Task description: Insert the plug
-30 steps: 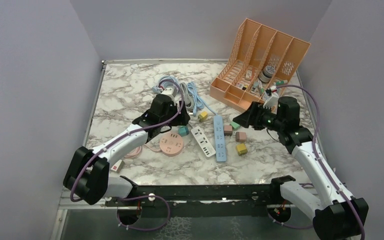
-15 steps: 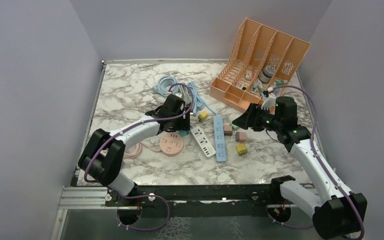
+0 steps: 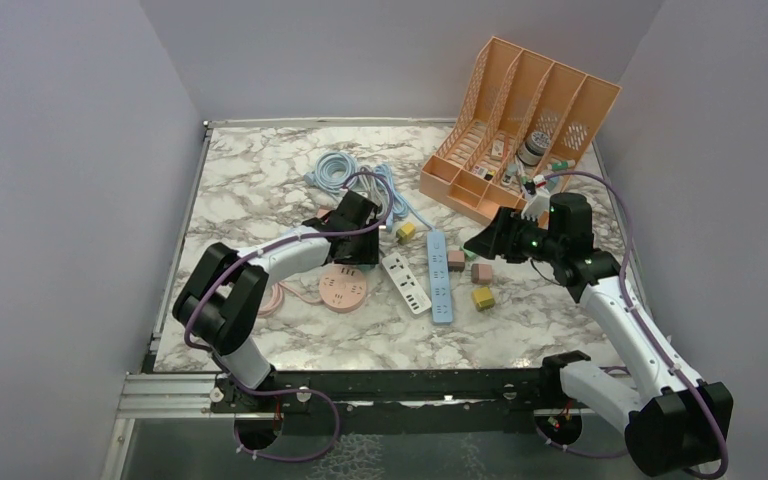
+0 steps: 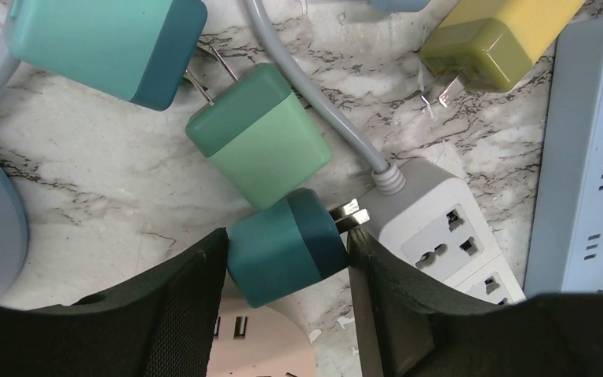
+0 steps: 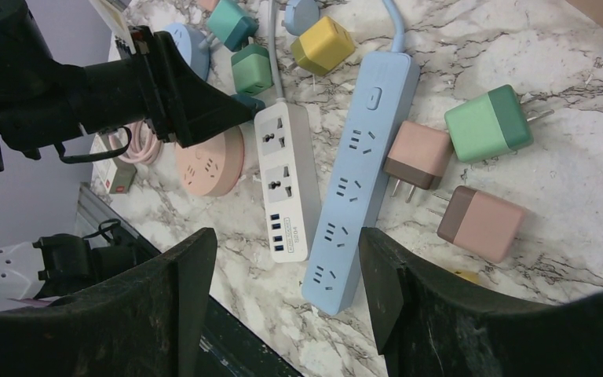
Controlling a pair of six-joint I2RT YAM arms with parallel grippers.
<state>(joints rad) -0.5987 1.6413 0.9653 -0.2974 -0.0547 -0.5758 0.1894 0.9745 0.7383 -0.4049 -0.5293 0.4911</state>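
A two-tone teal plug (image 4: 286, 245) lies on the marble with its prongs pointing toward the end of a white power strip (image 4: 440, 228). My left gripper (image 4: 286, 239) is closing on it, a finger on either side. From above, the left gripper (image 3: 363, 252) sits between a round pink socket hub (image 3: 343, 287) and the white strip (image 3: 406, 282). A blue power strip (image 3: 440, 275) lies just right of the white one. My right gripper (image 5: 286, 259) hangs open and holds nothing, above the plugs right of the blue strip (image 5: 361, 173).
Loose plugs surround the teal one: a green plug (image 4: 259, 137), a bigger teal one (image 4: 106, 43) and a yellow one (image 4: 495, 39). Pink plugs (image 5: 483, 222) and a green one (image 5: 488, 123) lie right of the blue strip. An orange file rack (image 3: 520, 125) stands back right, a cable coil (image 3: 335, 170) to its left.
My left arm has moved down toward the table, and its jaws have narrowed onto the teal plug. The right arm has barely moved.
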